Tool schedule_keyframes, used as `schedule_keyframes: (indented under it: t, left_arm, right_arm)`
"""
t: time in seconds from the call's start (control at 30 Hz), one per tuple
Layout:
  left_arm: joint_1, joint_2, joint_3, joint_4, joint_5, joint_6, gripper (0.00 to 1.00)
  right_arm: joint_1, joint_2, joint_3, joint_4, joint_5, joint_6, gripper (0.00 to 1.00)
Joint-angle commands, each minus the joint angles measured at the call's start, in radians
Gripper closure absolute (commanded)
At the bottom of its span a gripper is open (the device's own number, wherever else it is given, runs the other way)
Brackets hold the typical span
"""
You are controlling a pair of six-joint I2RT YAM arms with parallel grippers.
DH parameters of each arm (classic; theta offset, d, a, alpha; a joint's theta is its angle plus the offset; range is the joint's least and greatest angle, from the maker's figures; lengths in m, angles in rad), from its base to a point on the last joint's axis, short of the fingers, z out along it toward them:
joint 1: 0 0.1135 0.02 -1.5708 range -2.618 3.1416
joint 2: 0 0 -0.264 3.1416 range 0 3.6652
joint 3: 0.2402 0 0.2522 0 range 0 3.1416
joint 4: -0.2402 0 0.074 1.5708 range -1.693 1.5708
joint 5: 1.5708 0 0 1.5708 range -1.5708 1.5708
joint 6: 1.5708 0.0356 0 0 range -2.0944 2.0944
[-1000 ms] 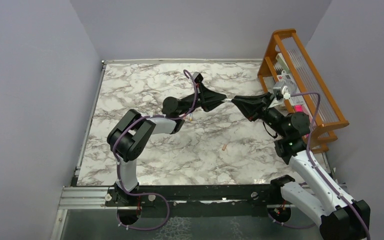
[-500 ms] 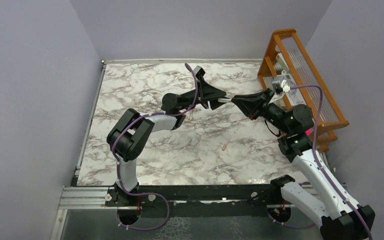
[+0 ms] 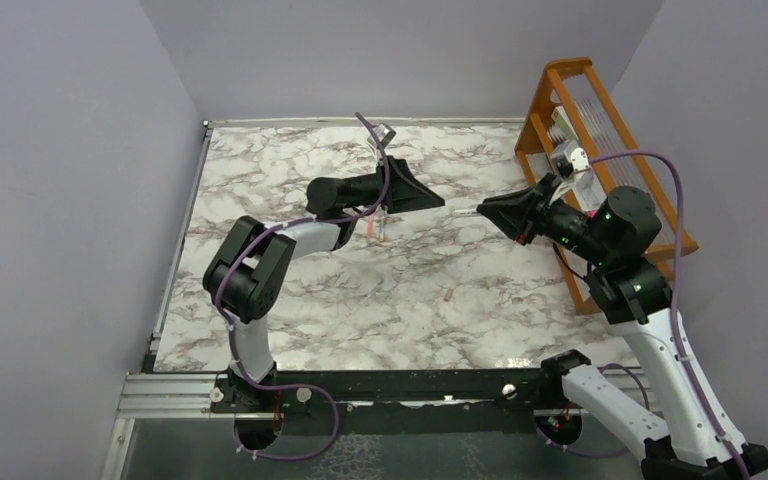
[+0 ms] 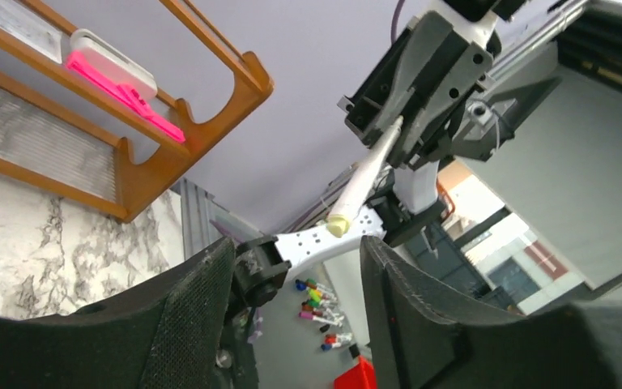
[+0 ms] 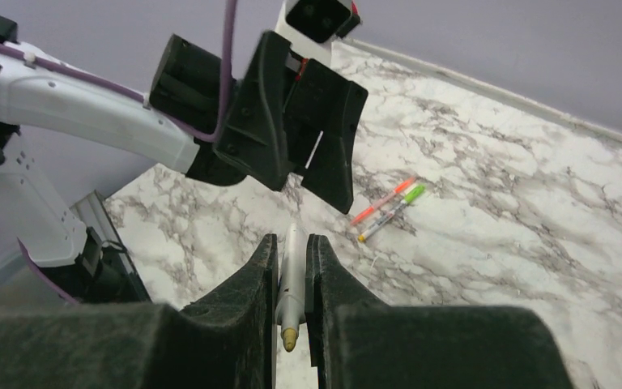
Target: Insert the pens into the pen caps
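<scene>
Looking from above, the right gripper point(image 3: 482, 212) clamps the whitish pen point(image 3: 463, 212), aimed at the left gripper point(image 3: 442, 198), whose jaws stand apart and empty. Left wrist: the pen's tan end point(image 4: 338, 225) sits dead ahead, so keep that line straight. Right wrist: pen pinched squarely between the fingers point(image 5: 263, 275), so I'd hold firm.

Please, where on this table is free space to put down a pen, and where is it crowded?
Free: the far-left corner of the table, and the near strip between the left arm's base and the tan cap. Crowded: the middle, where the open left gripper faces the right gripper holding a white pen, with two loose pens lying nearby.
</scene>
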Motion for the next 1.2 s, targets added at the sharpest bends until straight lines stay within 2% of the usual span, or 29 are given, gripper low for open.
schedule_keyframes:
  t: [0.0, 0.2, 0.43, 0.7, 0.83, 1.17]
  left_arm:
    - [-0.006, -0.065, 0.032, 0.226, 0.123, 0.131, 0.37]
    - [-0.055, -0.124, 0.022, 0.221, 0.239, 0.215, 0.37]
    - [-0.121, -0.113, 0.012, 0.222, 0.333, 0.254, 0.36]
    - [-0.122, -0.072, 0.027, 0.219, 0.315, 0.277, 0.36]
    - [-0.088, -0.054, 0.061, 0.224, 0.284, 0.273, 0.36]
    - [-0.055, 0.008, 0.107, 0.224, 0.234, 0.268, 0.33]
  right_arm:
    - [0.005, 0.030, 0.026, -0.184, -0.043, -0.054, 0.99]
    - [0.003, 0.054, -0.007, -0.142, -0.110, -0.047, 0.99]
    - [0.004, 0.070, -0.004, -0.100, -0.214, -0.039, 0.99]
    - [0.004, 0.114, 0.062, -0.181, -0.272, -0.077, 0.99]
    - [0.003, 0.137, 0.073, -0.236, -0.284, -0.111, 0.99]
    - [0.004, 0.103, 0.034, -0.205, -0.286, -0.081, 0.99]
